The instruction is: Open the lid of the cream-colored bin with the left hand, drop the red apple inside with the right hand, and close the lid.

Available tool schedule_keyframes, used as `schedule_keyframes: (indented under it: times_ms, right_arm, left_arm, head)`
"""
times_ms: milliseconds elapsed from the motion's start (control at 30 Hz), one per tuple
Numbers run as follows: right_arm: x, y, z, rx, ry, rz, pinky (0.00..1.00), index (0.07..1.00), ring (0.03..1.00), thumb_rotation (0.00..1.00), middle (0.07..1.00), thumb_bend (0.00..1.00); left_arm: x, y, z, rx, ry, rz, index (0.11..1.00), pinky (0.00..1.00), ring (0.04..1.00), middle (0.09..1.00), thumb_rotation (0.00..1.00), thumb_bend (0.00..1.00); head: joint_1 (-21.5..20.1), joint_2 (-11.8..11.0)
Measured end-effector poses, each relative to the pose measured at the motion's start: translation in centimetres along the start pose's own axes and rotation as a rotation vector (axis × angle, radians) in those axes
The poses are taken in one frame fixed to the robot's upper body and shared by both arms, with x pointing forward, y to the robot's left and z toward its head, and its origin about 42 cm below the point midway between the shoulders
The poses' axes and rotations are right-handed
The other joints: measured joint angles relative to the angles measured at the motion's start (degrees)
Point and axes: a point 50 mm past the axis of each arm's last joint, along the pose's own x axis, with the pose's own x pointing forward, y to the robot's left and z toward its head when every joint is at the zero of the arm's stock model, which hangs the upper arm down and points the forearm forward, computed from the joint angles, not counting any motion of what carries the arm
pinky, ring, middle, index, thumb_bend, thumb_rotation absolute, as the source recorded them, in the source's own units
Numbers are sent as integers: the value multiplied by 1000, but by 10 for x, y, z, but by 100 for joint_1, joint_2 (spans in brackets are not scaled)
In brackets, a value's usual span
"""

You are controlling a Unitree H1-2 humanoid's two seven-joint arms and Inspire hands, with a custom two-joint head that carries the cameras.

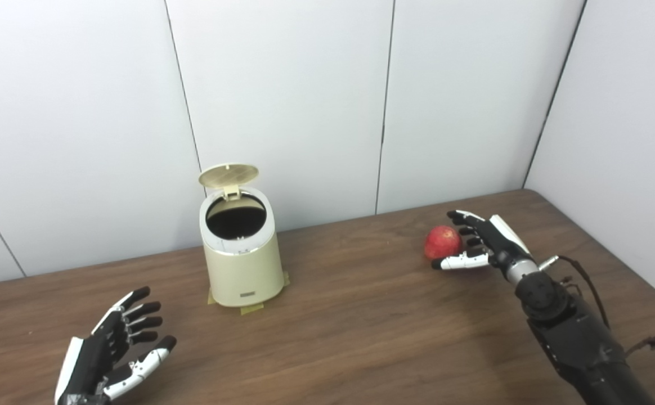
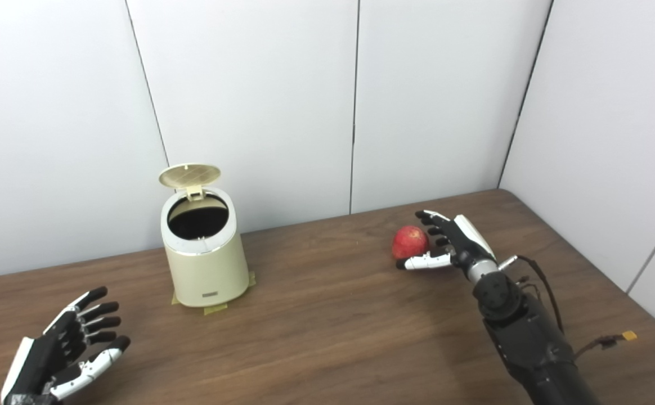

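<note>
Left eye view: cream-colored bin (image 1: 242,264) at 10 o'clock, lid (image 1: 228,175) up for loading. Right hand (image 1: 482,241) fingers wide, cupping red apple (image 1: 442,242) for pickup. Left hand (image 1: 112,351) spread, empty.

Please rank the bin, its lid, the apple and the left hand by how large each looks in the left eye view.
1. bin, clearly largest.
2. left hand, though it is nearer the camera, so this is unsure.
3. lid, tilted open and seen at an angle.
4. apple, smallest, partly hidden by the right hand.
</note>
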Motion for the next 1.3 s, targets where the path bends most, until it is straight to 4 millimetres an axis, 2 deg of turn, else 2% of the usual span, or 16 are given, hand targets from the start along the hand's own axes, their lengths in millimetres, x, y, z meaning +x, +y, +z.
schedule_keyframes:
  times_ms: [33,100,167,200,233,300,333,433,800,1000,1100,1233,1300]
  right_arm:
    - [0,0,1,-13,-3,3,646,805,722,169,784,860]
    - [0,-1,2,-25,-7,1,566,747,644,87,691,800]
    - [-2,-2,7,-34,-24,7,566,691,613,29,647,771]
    - [-2,-1,9,-39,-32,15,531,653,566,11,604,758]
    - [-3,0,10,-43,-39,20,519,639,551,5,589,754]
    - [-5,1,11,-51,-46,27,416,584,455,3,491,593]
    - [-6,3,12,-55,-50,31,365,528,404,2,484,556]
    - [-8,6,14,-65,-58,43,299,524,339,0,429,526]
    - [-16,21,14,1,-38,10,268,525,314,0,407,521]
    - [-22,30,11,55,-43,-68,282,527,334,0,412,520]
    - [-24,36,13,64,-58,-107,233,515,300,0,395,520]
    - [-24,35,15,116,-83,-131,285,526,342,0,413,520]
    - [-25,34,23,126,-108,-144,299,529,358,1,421,520]
  left_arm:
    - [0,0,0,0,0,0,864,677,729,784,9,561]
    - [0,0,0,0,1,-3,860,672,728,785,2,557]
    - [0,0,-1,-3,4,-5,856,657,722,784,0,551]
    - [0,0,-1,-3,5,-7,854,655,719,785,0,550]
    - [0,0,-1,-5,5,-9,853,654,718,785,0,550]
    - [0,0,-1,-10,4,-12,851,651,716,785,0,551]
    - [0,0,-1,-15,3,-14,850,658,718,785,0,550]
    - [0,-1,-2,-22,3,-19,846,666,720,783,0,547]
    - [-1,1,-4,-19,10,-24,854,691,725,788,6,542]
    - [-4,2,-11,-19,30,-27,847,664,717,782,3,546]
    - [-5,3,-13,-14,34,-28,846,666,718,785,2,543]
    - [-5,4,-13,-16,35,-30,844,658,712,782,0,541]
    - [-5,4,-14,-19,38,-31,842,668,714,782,12,547]
  head:
    - [0,0]
    - [9,17]
    - [18,18]
    - [35,26]
    - [35,26]
    - [44,35]
    - [44,35]
    - [53,44]
    - [79,79]
    - [79,88]
    - [97,88]
    - [132,70]
    - [176,62]
